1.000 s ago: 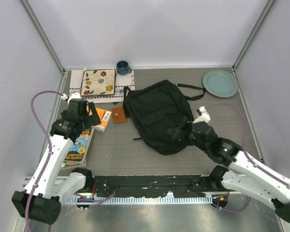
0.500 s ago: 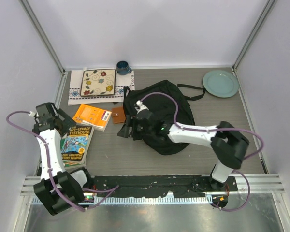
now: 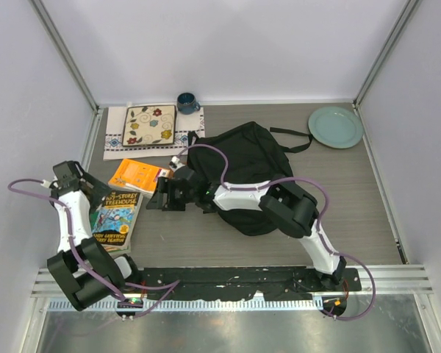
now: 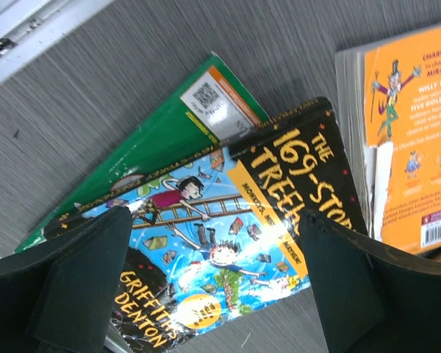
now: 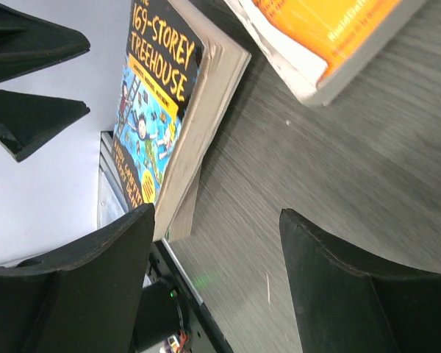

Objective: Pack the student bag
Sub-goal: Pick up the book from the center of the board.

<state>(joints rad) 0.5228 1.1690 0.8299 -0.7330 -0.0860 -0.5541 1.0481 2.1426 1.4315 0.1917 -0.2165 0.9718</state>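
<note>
One student bag (image 3: 242, 158) is laid at the middle of the table (image 3: 206, 243). Three books are counted beside it: orange book (image 3: 136, 176), Treehouse book (image 3: 116, 217), green book (image 4: 154, 136) underneath. One mug (image 3: 186, 102) and one plate (image 3: 335, 126) are seen. The left tool (image 4: 209, 243) and right tool (image 5: 213, 220) are held agape, empty.

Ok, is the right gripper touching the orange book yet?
Apart. The right wrist view shows the right gripper open, with bare grey table between it and the orange book above.
</note>
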